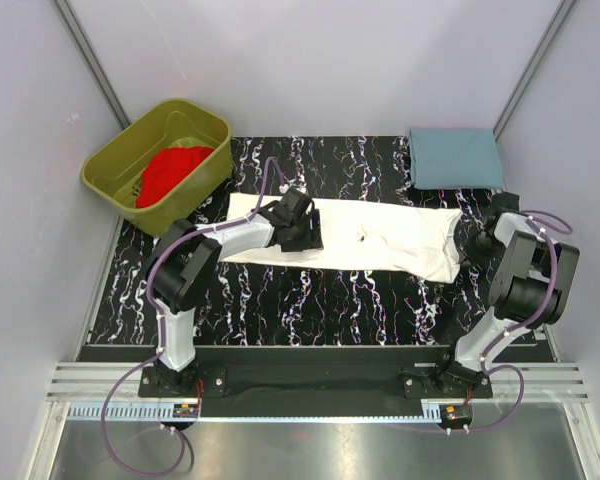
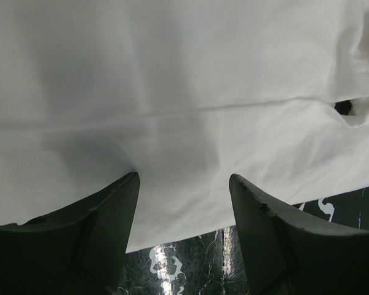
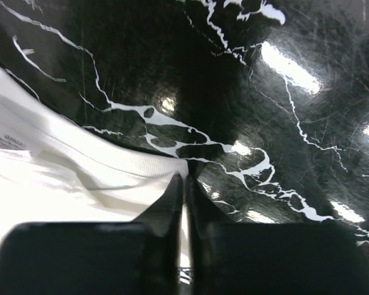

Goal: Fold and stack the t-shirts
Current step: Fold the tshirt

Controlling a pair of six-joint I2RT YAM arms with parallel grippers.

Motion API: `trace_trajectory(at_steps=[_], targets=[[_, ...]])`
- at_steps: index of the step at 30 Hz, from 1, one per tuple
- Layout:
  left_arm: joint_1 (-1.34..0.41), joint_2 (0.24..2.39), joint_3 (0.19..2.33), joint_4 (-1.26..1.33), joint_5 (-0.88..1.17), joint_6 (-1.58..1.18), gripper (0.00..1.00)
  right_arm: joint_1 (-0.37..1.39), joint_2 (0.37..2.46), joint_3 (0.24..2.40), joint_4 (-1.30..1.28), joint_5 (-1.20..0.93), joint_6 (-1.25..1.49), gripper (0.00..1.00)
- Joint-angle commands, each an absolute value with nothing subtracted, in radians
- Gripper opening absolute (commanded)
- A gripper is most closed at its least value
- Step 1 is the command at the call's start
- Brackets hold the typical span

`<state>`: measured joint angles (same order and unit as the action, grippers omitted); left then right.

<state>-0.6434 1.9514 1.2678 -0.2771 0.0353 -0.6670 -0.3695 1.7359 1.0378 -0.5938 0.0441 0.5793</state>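
Currently: white tee flat on the table, left jaws wide, right jaws pinched at the edge

Nearest the arm bases, the black marbled table [image 1: 310, 300] lies bare in front of the shirt. Next, the white t-shirt [image 1: 380, 240] lies across the middle of the table as a long band running left to right, folded lengthwise. It has a small dark mark [image 1: 365, 237] near its centre.

The left gripper [image 2: 181, 178] sits over the left part of the shirt. Its jaws are spread wide with both tips down at the cloth and nothing is caught between them. The near hem and a strip of table show just below the tips.

The right gripper [image 3: 186, 178] is at the shirt's right end, low over the table. Its jaws are nearly together right at the ribbed edge, with a thin sliver of white between them, so it looks like a pinch on the white t-shirt's edge.

Farther back on the left, an olive tub [image 1: 195, 108] stands at the table's far corner. The red t-shirt [image 1: 170, 170] is bunched inside it, unfolded. At far right, a folded grey-blue cloth [image 1: 455, 158] lies flat on the table, near the white shirt's right end but not touching it.
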Motion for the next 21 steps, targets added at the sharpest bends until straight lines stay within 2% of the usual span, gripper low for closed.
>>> trace_trajectory(at_steps=[1,15,21], targets=[[-0.644,1.974,1.229,-0.322,-0.029,-0.672,0.67,-0.373,1.77,1.072,-0.589,0.118,0.531,0.01],[-0.643,1.98,1.192,-0.428,-0.186,-0.673,0.68,-0.373,1.832,1.163,-0.641,0.336,0.396,0.0],[-0.641,1.974,1.192,-0.445,-0.189,-0.686,0.68,-0.373,1.807,1.124,-0.618,0.327,0.414,0.0]])
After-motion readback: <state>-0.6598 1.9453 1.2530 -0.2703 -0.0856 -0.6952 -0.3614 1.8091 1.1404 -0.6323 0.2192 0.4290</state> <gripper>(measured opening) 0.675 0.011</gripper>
